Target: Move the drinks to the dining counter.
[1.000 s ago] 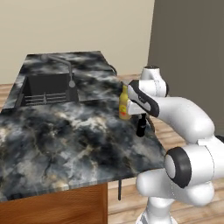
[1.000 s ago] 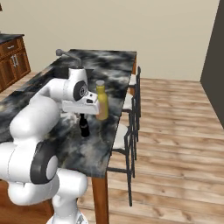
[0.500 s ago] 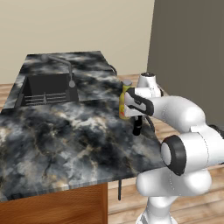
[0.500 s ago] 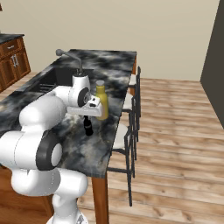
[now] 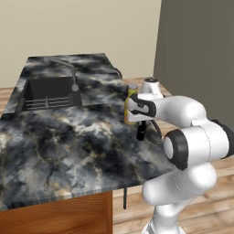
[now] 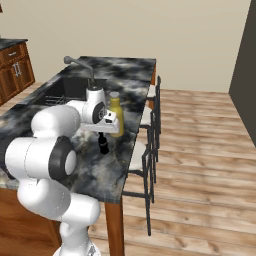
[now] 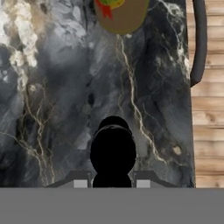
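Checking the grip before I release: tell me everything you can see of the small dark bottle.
The small dark bottle is slim with a dark cap, held low over the dining counter near its stool-side edge. The tool is shut on its top from above. The yellow bottle stands just behind it, apart. From the hand view it shows as a round dark top; its label can't be made out.

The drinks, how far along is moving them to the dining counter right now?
Done: the yellow bottle stands on the dining counter near its stool-side edge. In hand: the gripper is shut on the small brown bottle, low over the stone beside the yellow one. Left: set it down, let go and pull the arm away.
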